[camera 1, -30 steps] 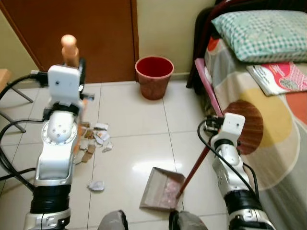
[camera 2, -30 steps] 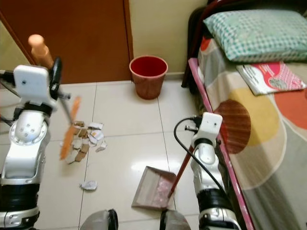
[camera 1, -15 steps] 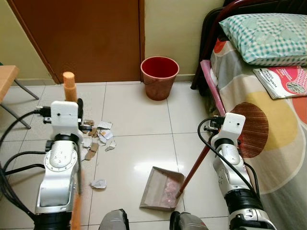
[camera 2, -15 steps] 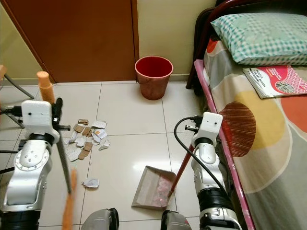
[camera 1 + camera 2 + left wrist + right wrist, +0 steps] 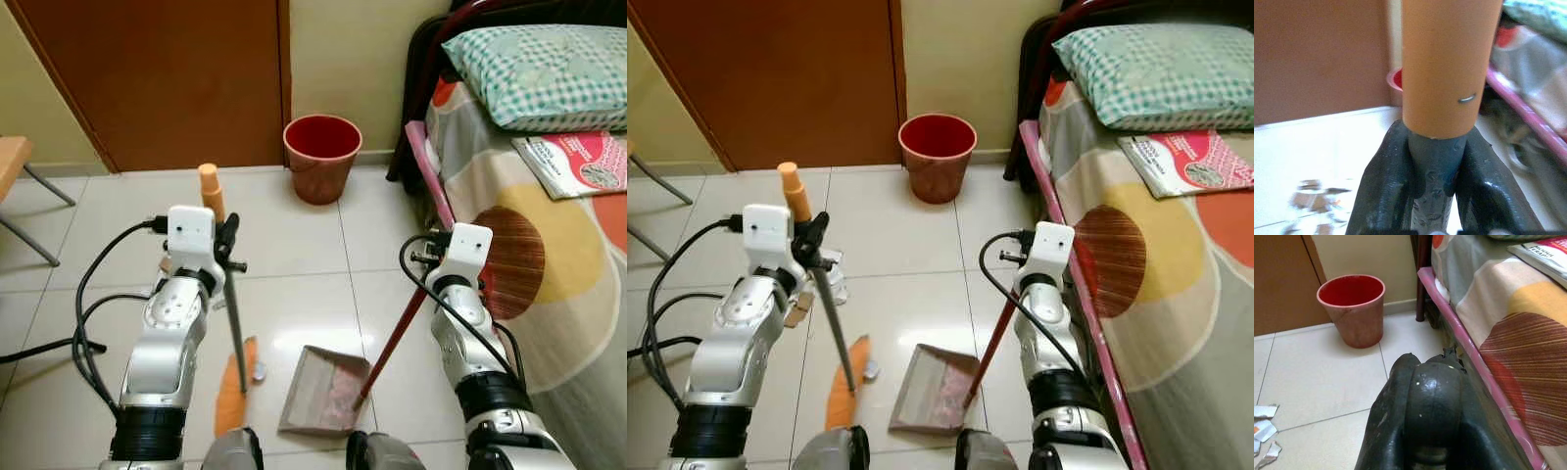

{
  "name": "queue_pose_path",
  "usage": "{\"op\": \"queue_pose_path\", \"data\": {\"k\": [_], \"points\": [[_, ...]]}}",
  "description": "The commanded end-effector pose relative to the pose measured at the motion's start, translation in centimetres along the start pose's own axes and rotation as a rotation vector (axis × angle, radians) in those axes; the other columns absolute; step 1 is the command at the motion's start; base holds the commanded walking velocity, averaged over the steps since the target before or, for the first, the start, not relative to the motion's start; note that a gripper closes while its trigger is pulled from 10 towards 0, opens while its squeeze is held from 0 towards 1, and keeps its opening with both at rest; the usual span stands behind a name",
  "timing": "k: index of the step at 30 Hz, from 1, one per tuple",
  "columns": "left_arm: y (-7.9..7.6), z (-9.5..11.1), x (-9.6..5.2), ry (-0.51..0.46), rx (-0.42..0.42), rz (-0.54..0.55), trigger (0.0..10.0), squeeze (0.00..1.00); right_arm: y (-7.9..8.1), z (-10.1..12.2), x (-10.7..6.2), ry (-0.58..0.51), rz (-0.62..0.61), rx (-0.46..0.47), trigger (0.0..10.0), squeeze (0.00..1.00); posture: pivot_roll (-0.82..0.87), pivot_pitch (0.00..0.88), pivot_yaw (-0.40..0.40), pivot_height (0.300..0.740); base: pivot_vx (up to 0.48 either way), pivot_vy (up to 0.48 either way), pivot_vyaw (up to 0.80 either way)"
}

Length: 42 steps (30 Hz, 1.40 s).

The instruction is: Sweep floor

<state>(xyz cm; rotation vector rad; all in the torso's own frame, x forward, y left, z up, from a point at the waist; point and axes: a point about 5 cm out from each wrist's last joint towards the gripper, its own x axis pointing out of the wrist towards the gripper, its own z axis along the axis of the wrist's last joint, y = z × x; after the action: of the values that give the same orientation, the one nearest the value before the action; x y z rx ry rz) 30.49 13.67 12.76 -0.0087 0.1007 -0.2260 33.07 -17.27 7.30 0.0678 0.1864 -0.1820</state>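
Left end effector (image 5: 227, 257) grips the broom (image 5: 233, 338) left of centre frame. Right end effector (image 5: 1427, 396) clamps the dustpan handle (image 5: 395, 338); dustpan (image 5: 318, 390) lies at lower centre.

One broom (image 5: 233, 338) is seen, with one orange grip (image 5: 211, 191) at the top of its handle and one orange brush head (image 5: 232, 394) on the floor. One dustpan (image 5: 320, 390) is counted, with one red handle (image 5: 392, 343) rising from it. One red bin (image 5: 320, 157) is seen against the wall. One bed (image 5: 549, 245) is counted, and on it one checked pillow (image 5: 544, 59) and one magazine (image 5: 578, 162). One brown door (image 5: 157, 73) is seen. Two grippers are counted, the left gripper (image 5: 1432, 166) and the right gripper (image 5: 1425, 396). Paper scraps (image 5: 1264, 431) are seen in one small heap, with one stray scrap beside the brush head; their number cannot be told.
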Motion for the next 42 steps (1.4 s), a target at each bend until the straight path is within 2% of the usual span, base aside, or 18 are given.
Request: {"op": "queue_pose_path", "data": {"k": [1,6,9,13,16,18,21,25,31,34,35,39,42], "points": [[-1.5,0.7,1.0,-0.018,-0.079,-0.114,10.0,0.00,0.5,0.4,0.5,0.008,0.001,-0.024,10.0,0.00,0.02,0.150,0.004,0.740,0.000,0.000,0.00],[-3.3,2.0,2.4,-0.058,-0.066,-0.243,10.0,0.00,1.7,0.8,0.9,0.015,0.011,-0.045,10.0,0.00,0.01,0.153,0.003,0.740,0.000,0.000,0.00],[-4.0,2.6,2.8,-0.084,-0.035,-0.285,10.0,0.00,2.2,0.7,0.9,0.017,0.017,-0.056,10.0,0.00,0.01,0.159,-0.008,0.740,0.000,0.000,0.00],[-4.7,3.5,3.3,-0.111,-0.041,-0.336,10.0,0.00,2.4,0.6,0.8,0.002,0.023,-0.108,10.0,0.00,0.01,0.159,-0.010,0.740,0.000,0.000,0.00],[-4.9,4.2,3.7,-0.131,-0.086,-0.340,10.0,0.00,2.1,0.9,0.8,-0.019,0.010,-0.146,10.0,0.00,0.00,0.161,-0.011,0.740,0.000,0.000,0.00],[-5.1,4.8,3.8,-0.155,-0.183,-0.351,10.0,0.00,1.5,1.1,0.9,-0.039,-0.009,-0.204,10.0,0.00,0.00,0.161,-0.010,0.740,0.000,0.000,0.00],[-5.0,5.2,3.9,-0.184,-0.211,-0.341,10.0,0.00,0.9,1.3,1.0,-0.060,-0.015,-0.243,10.0,0.00,0.00,0.163,-0.011,0.740,0.000,0.000,0.00],[-3.6,5.3,3.9,-0.218,-0.161,-0.283,10.0,0.00,0.2,1.5,1.0,-0.077,-0.023,-0.307,10.0,0.00,-0.01,0.163,-0.011,0.740,0.000,0.000,0.00],[0.7,5.4,3.1,-0.269,-0.010,-0.121,10.0,0.00,-1.0,1.2,1.0,-0.061,-0.042,-0.292,10.0,0.00,0.00,0.161,-0.009,0.740,0.000,0.000,0.00],[3.5,5.5,2.4,-0.287,0.003,-0.008,10.0,0.00,-1.0,0.9,1.0,-0.045,-0.035,-0.272,10.0,0.00,0.00,0.161,-0.010,0.740,0.000,0.000,0.00],[3.5,5.5,2.4,-0.287,0.003,-0.008,10.0,0.00,-1.0,0.9,1.0,-0.045,-0.035,-0.272,10.0,0.00,0.00,0.161,-0.010,0.740,0.000,0.000,0.00],[5.9,4.9,1.7,-0.276,0.039,0.084,10.0,0.00,-0.6,0.6,1.0,-0.029,0.001,-0.274,10.0,0.00,0.00,0.164,-0.012,0.740,0.000,0.000,0.00],[6.3,4.2,1.5,-0.254,0.061,0.095,10.0,0.00,-0.6,0.6,1.1,-0.022,0.011,-0.273,10.0,0.00,0.01,0.168,-0.012,0.740,0.000,0.000,0.00]]}}
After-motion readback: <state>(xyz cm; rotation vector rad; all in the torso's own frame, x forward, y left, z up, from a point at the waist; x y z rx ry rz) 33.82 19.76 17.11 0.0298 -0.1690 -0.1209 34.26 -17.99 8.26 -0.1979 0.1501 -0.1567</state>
